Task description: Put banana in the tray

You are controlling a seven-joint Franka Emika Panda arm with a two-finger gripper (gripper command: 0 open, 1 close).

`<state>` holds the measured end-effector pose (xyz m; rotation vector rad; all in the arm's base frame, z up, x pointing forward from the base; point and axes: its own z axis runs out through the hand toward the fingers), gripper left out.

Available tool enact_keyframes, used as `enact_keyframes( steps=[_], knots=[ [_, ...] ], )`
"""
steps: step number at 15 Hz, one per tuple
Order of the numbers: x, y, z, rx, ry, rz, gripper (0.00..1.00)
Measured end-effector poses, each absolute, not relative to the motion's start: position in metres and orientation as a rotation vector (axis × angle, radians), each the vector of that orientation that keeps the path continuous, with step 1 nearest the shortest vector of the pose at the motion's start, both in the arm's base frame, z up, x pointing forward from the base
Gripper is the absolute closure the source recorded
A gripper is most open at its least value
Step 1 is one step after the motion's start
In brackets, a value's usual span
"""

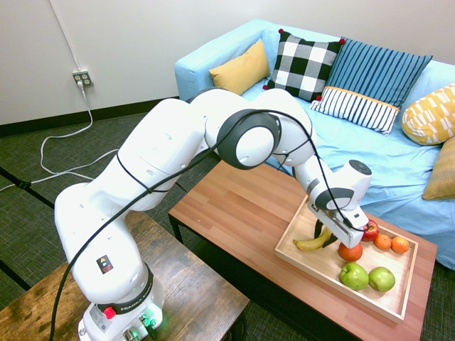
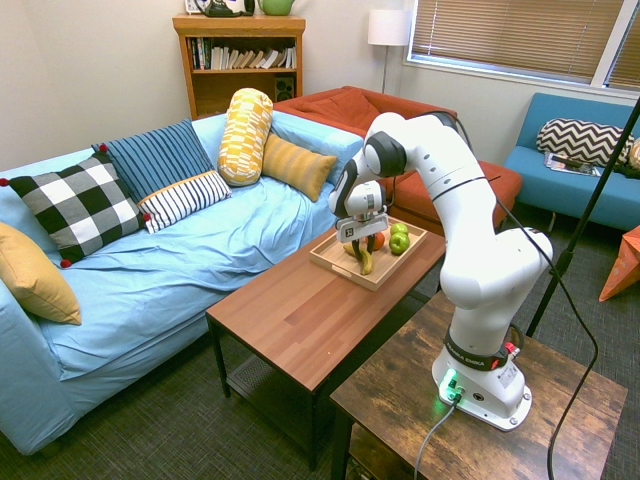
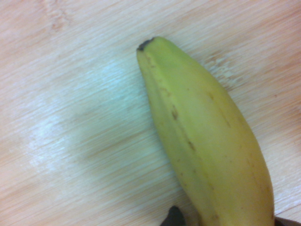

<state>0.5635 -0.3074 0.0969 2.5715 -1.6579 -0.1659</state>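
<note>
Banana [image 1: 310,243] and fruit in tray [image 1: 398,302]

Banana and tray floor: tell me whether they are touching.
Cannot tell. In the first exterior view the banana lies low over the tray beneath the gripper, but neither contact nor gap shows plainly. The wrist view shows the banana with the tray floor around it, but does not settle it either.

Green apples [image 1: 367,277], oranges [image 1: 392,243], blue sofa [image 2: 180,250], checked pillow [image 1: 306,64].

I saw bare wood at the tray's [image 1: 293,259] near end around the banana [image 1: 311,243]; oranges [image 1: 392,243] and green apples [image 1: 367,277] crowded its far end. The table [image 1: 234,209] beside it lay open.
</note>
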Motion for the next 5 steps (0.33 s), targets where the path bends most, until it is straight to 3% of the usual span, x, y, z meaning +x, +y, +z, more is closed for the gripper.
enact_keyframes(
  steps=[5],
  knots=[
    [0.569, -0.294, 0.130, 2.616, -1.624, -0.105, 0.00]
  ],
)
